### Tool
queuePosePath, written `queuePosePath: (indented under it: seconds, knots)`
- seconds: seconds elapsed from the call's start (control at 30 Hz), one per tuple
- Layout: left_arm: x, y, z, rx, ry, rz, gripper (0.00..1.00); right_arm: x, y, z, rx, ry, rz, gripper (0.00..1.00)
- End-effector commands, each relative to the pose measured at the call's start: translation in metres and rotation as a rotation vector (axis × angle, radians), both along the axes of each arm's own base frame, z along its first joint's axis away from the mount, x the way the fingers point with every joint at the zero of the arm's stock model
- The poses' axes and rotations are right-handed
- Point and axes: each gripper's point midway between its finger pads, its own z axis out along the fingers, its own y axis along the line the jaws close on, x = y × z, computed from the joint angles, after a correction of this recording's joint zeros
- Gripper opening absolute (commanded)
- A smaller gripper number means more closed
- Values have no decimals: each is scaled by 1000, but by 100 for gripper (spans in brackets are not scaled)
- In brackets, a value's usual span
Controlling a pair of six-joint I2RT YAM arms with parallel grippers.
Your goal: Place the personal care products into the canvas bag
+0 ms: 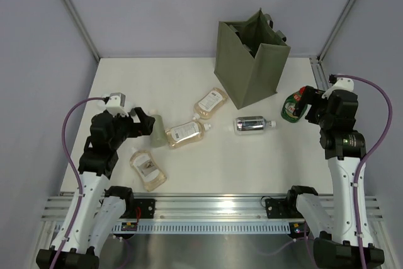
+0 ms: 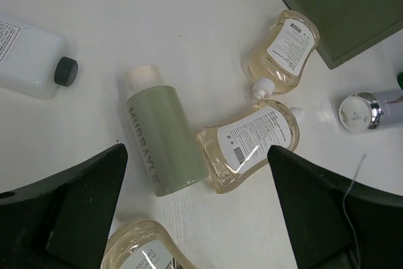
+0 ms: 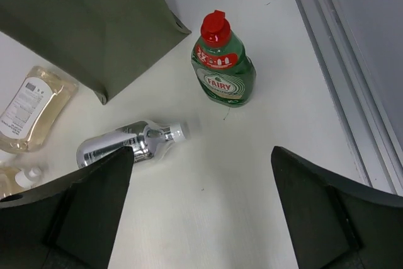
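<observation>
Left gripper (image 2: 195,152), fingers apart: three amber pouches (image 2: 252,140) and one pale green bottle (image 2: 165,140) below. Right gripper (image 3: 201,152), apart: one silver bottle (image 3: 119,145), one red-capped bottle (image 3: 223,74), one canvas bag (image 3: 82,23) ahead.

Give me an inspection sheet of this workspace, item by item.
Surface: white table, no spills seen.
Job's things: bag upright, top open; far pouch, middle pouch, near pouch, silver bottle, Fairy bottle, pale green bottle and white bottle all on the table, outside the bag.
Clutter: nothing seen.
Grippers: left gripper open over the pale green bottle; right gripper open near the Fairy bottle; both empty.
Cables: left cable and right cable loop clear of the products.
Surroundings: grey walls; rail at the near edge.
</observation>
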Motion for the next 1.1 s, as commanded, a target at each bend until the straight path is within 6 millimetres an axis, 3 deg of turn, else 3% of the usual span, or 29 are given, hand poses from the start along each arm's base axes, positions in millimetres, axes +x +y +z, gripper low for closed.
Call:
queuePosePath:
  seconds: [0.0, 0.07, 0.1, 0.13, 0.17, 0.33, 0.43, 0.6, 0.7, 0.73, 0.83, 0.93, 1.0, 1.07]
  knots:
    - [3, -9, 27, 0, -106, -60, 99, 2, 8, 39, -70, -114, 103, 99]
    - [2, -13, 27, -1, -106, -78, 99, -7, 41, 34, -127, -92, 369, 100]
    - [2, -14, 27, -3, -105, -84, 99, -11, 50, 26, -264, -74, 549, 100]
    - [2, -16, 27, -4, -106, -93, 99, -23, 77, 25, -255, -91, 742, 99]
    - [1, -18, 26, -7, -101, -102, 99, -31, 81, 8, -260, -18, 822, 99]
    - [0, -22, 24, -4, -86, -127, 99, -36, 98, -9, -151, 63, 946, 100]
    - [0, -23, 23, -1, -83, -134, 99, -20, 103, -12, -49, 53, 921, 100]
    - [-1, -26, 25, -1, -92, -150, 99, 18, 85, -23, 130, 99, 746, 100]
    - [-2, -26, 26, 2, -95, -155, 99, 42, 63, -30, 154, 83, 608, 99]
    - [-2, -27, 26, 3, -96, -157, 99, 55, 47, -35, 118, 71, 507, 99]
    - [-2, -26, 27, 5, -101, -156, 99, 59, 36, -35, 88, 49, 442, 99]
    - [-3, -27, 27, 6, -99, -156, 99, 46, 33, -25, -30, -31, 467, 99]
    - [-2, -27, 28, 5, -104, -157, 99, 43, 25, -32, -99, -13, 473, 99]
    - [-2, -28, 28, 3, -107, -163, 99, 47, 2, -44, -96, 25, 409, 99]
